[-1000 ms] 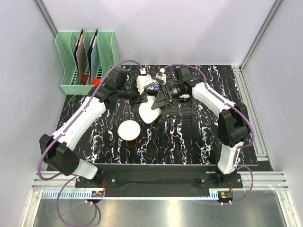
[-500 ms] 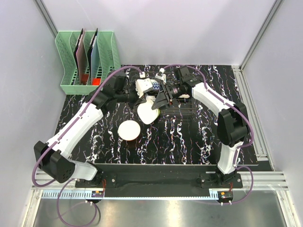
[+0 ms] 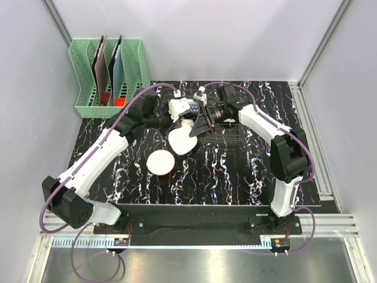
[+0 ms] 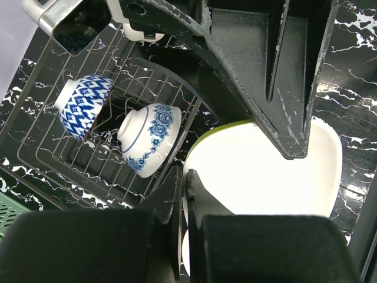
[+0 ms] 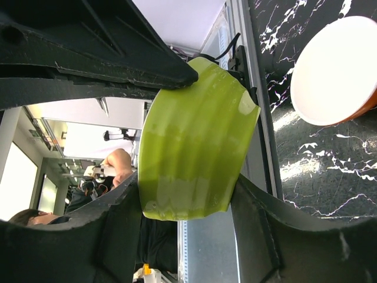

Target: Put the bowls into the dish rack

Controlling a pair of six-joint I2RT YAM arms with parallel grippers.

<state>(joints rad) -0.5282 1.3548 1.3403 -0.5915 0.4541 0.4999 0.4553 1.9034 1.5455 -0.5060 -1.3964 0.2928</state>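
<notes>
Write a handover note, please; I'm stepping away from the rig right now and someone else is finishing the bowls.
Left gripper: shut on the green bowl's rim, beside the dish rack.
Right gripper: jaws astride the same bowl; firm grip not clear.
Done: two blue-patterned bowls lie in the rack.
Left: rack the green bowl, then the orange bowl on the table.

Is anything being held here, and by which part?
The left gripper pinches the green bowl by its rim. The right gripper straddles its wall; whether it grips cannot be told.
</notes>
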